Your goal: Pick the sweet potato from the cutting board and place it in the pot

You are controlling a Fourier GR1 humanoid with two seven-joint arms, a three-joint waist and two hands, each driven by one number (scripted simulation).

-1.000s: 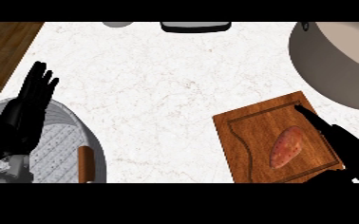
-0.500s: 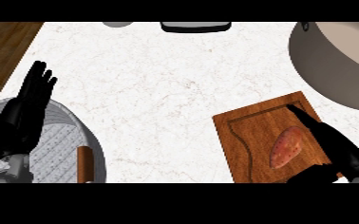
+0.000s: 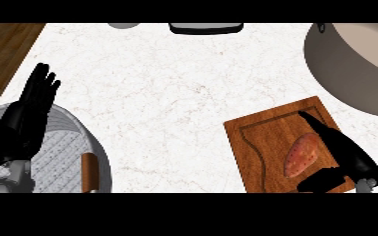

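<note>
Resting beside the reddish-orange sweet potato (image 3: pixel 302 154) on the brown wooden cutting board (image 3: pixel 262 145), the right hand (image 3: pixel 341 151) is open with its fingers together, grasping nothing (left hand (image 3: pixel 29 112) open at the view's left edge).

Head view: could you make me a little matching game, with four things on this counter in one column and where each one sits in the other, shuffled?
Things
1. sweet potato
2. pot
3. left hand
4. cutting board

Places
A. upper right, cut off by the view's edge
B. lower right on the white counter
C. lying on the wooden board, right hand beside it
D. left edge, fingers straight, resting

Pairs: 1-C, 2-A, 3-D, 4-B
</note>
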